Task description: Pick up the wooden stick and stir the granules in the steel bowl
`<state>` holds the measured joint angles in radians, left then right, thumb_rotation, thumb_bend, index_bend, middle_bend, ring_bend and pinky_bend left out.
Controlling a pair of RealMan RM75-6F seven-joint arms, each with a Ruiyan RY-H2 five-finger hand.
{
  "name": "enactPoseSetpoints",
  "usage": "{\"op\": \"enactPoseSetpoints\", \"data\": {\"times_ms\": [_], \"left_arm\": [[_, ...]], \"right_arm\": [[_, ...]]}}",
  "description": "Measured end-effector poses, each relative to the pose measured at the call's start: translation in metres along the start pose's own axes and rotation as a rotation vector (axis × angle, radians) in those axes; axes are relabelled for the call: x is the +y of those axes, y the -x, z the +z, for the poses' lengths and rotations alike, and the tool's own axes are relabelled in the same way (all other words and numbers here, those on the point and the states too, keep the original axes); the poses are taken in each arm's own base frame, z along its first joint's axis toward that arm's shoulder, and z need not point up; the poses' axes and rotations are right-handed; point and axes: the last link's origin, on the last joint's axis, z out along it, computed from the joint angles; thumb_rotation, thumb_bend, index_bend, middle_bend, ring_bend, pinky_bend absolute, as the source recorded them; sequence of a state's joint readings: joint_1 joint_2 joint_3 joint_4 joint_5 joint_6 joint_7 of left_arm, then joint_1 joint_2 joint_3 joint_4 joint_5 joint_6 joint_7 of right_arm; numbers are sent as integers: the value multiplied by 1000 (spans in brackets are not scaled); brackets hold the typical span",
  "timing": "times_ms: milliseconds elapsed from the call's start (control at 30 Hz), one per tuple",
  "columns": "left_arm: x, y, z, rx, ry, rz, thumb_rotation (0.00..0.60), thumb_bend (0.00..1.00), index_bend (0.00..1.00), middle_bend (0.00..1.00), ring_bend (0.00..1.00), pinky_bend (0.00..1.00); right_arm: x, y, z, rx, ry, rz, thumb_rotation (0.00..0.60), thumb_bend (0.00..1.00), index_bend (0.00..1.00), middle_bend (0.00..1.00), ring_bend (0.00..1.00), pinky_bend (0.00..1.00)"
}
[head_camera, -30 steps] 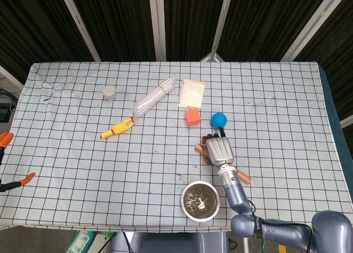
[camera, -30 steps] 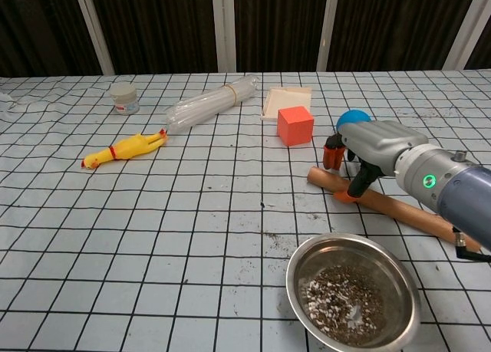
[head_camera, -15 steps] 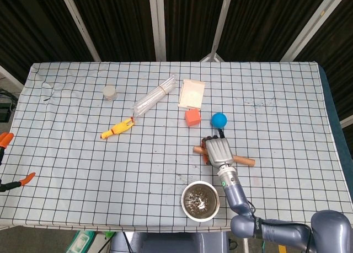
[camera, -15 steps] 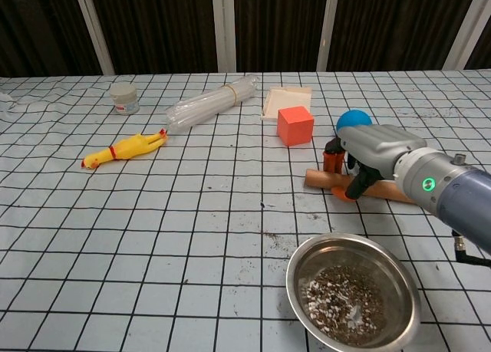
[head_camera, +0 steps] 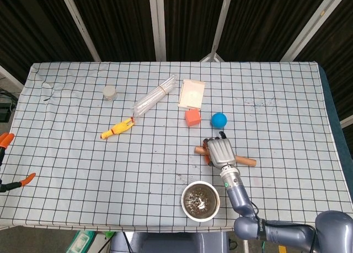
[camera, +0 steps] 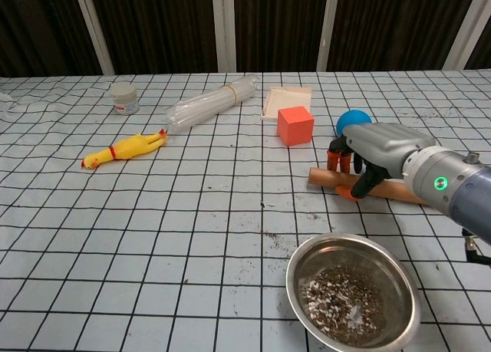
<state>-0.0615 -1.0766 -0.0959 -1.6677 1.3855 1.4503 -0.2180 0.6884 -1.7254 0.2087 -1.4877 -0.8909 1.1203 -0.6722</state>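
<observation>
The wooden stick (head_camera: pixel 246 161) (camera: pixel 396 192) lies flat on the checked cloth, running left to right just beyond the steel bowl (head_camera: pixel 186 191) (camera: pixel 296 264). My right hand (head_camera: pixel 219 150) (camera: pixel 377 148) sits over the stick's left part and grips it, orange-tipped fingers behind it and thumb in front. The bowl holds dark granules (camera: pixel 342 298) and stands near the front edge, just short of the hand. At the far left edge of the head view my left hand (head_camera: pixel 4 140) shows only orange fingertips (head_camera: pixel 27 178), spread apart and holding nothing.
A blue ball (head_camera: pixel 219 119) (camera: pixel 351 120) and an orange cube (head_camera: pixel 192 117) (camera: pixel 295 126) sit just beyond the right hand. Further back are a beige flat box (head_camera: pixel 191 93), a clear tube bundle (head_camera: pixel 154 96), a yellow rubber chicken (head_camera: pixel 117 128) and a small jar (head_camera: pixel 110 92).
The stick has swung in my right hand from a diagonal, its right end near the bowl, to almost level across the table. The hand has shifted slightly right.
</observation>
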Motion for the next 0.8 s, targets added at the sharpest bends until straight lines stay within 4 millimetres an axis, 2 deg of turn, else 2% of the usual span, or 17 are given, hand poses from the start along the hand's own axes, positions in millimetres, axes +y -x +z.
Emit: {"op": "enactPoseSetpoints", "data": {"times_ms": [200,433,567,800], "left_arm": [[0,0,0,-2,1,-3,600,122,0,0,0,0],[1,0,-1,-2,1,-6,600,122,0,0,0,0],[1,0,-1,-3,1,-8,600,122,0,0,0,0],[1,0,-1,-2,2,-9,600,122,0,0,0,0]], "right_arm": [[1,-2,-4,5,-23,-17,600,709,675,520,458,254],[0,-5,-7,11,-43,2,600,722,743,574,528,451],[-1,-9,-9,31,-62,22,600,727,774,598,554,493],[2,-22,-12,78,-89,66,600,753,793,612,569,497]]}}
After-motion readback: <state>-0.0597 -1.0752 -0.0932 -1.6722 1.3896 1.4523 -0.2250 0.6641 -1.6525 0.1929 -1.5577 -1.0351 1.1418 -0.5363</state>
